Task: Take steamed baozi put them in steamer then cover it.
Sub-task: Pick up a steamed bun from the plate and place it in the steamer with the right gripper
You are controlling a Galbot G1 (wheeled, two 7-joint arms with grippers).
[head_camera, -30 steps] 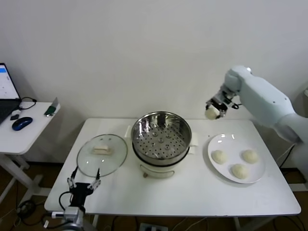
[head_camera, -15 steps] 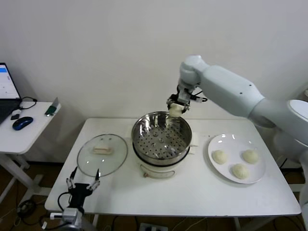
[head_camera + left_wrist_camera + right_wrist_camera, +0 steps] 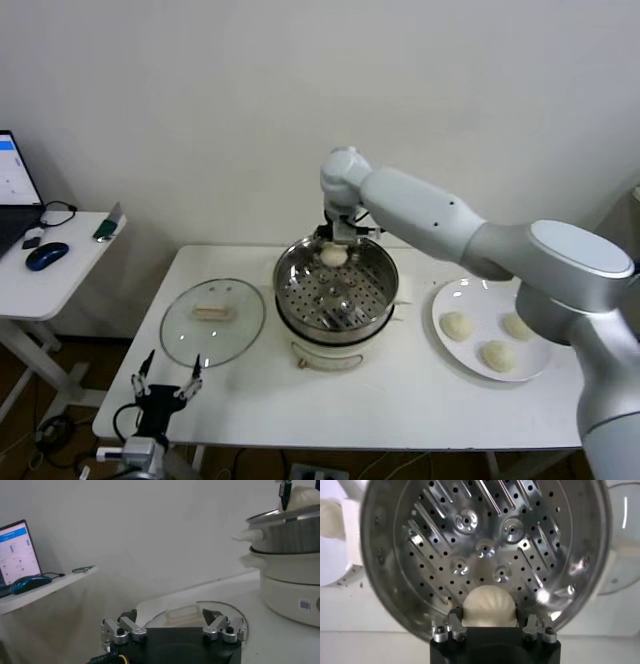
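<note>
The steamer (image 3: 336, 330), a shiny steel pot with a perforated tray (image 3: 485, 545), stands mid-table. My right gripper (image 3: 335, 250) hangs just above its far side, shut on one cream-white steamed baozi (image 3: 334, 257). In the right wrist view that bun (image 3: 488, 605) sits between the fingers (image 3: 455, 620), over the tray. Three more baozi (image 3: 456, 326) lie on the white plate (image 3: 470, 298) at the right. The cover (image 3: 190, 338), a glass lid with a cream handle, lies flat left of the steamer. My left gripper (image 3: 165, 380) is parked open above the table's front left corner.
A side table (image 3: 60, 265) at the far left carries a laptop and a blue mouse (image 3: 45, 256). The wall runs close behind the main table. From the left wrist, the cover (image 3: 182, 614) lies just ahead and the steamer (image 3: 290, 540) farther off.
My right arm has swung left from above the plate to the steamer, carrying the baozi, and lowered it to the pot's rim. The left arm has barely moved.
</note>
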